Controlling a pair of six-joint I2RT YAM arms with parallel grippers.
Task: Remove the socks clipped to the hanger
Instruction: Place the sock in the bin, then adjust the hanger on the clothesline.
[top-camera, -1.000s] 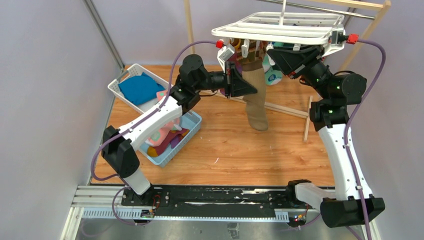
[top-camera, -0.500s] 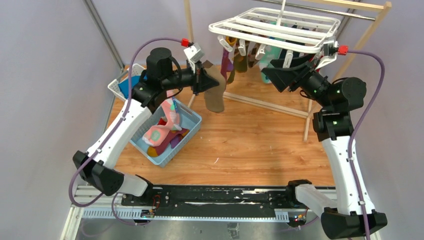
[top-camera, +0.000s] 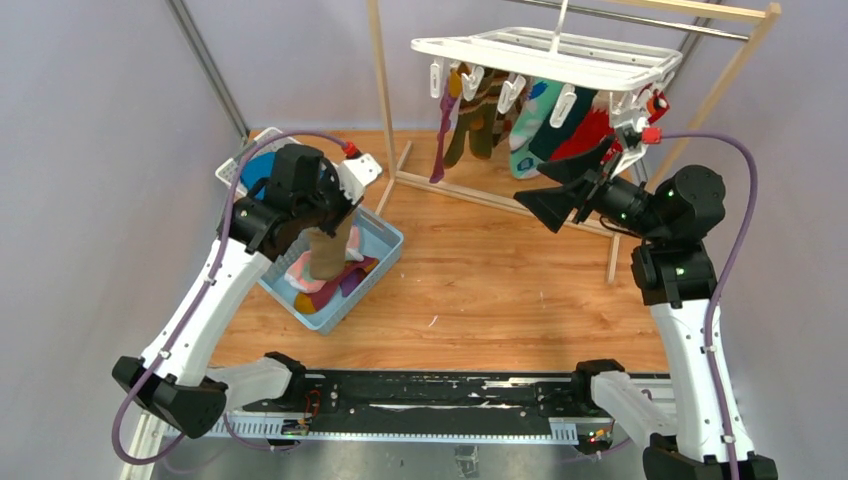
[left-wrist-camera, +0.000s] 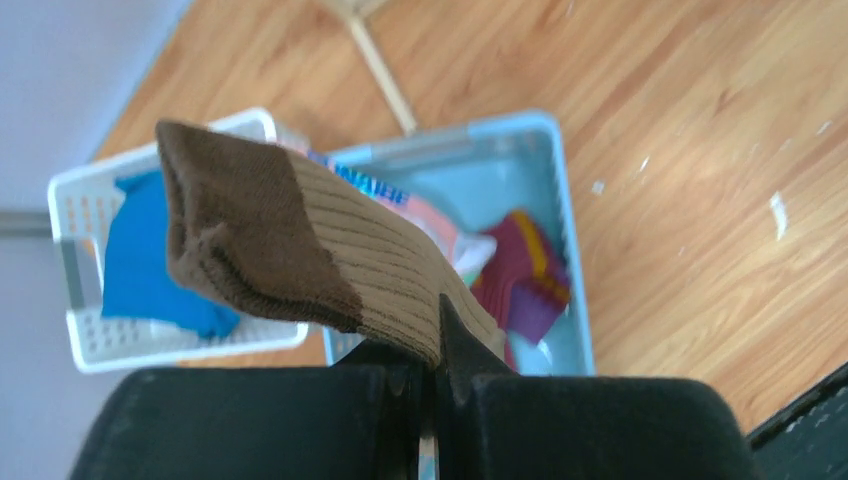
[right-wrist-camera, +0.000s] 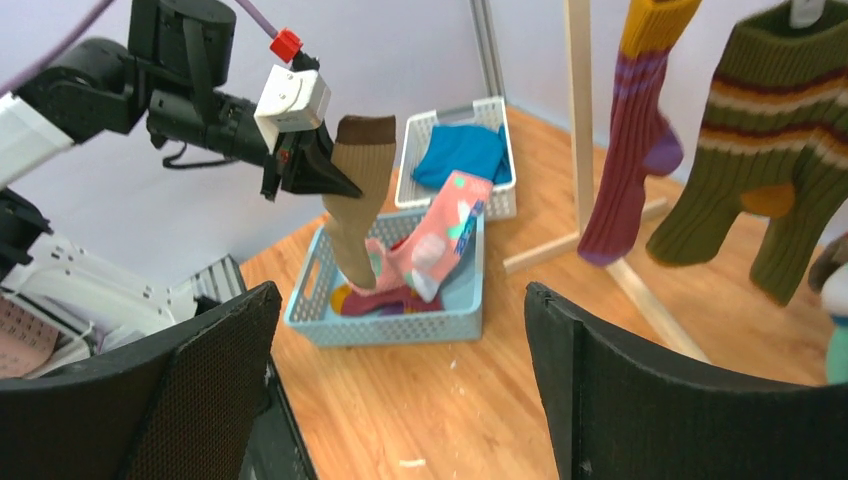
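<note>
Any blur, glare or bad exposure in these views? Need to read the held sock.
Top external: evenly lit, sharp, no glare; brown sock clear over the blue basket. Left wrist: sock close up, ribbing readable, shut left gripper an underexposed black mass. Right wrist: sharp, but the open right gripper darkens both lower corners.

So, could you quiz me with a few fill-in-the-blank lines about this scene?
The left end effector grips a tan sock above the ____ basket.
The right end effector has its jaws ____.
The other socks hang clipped to the white ____.
Missing: blue; open; hanger.
</note>
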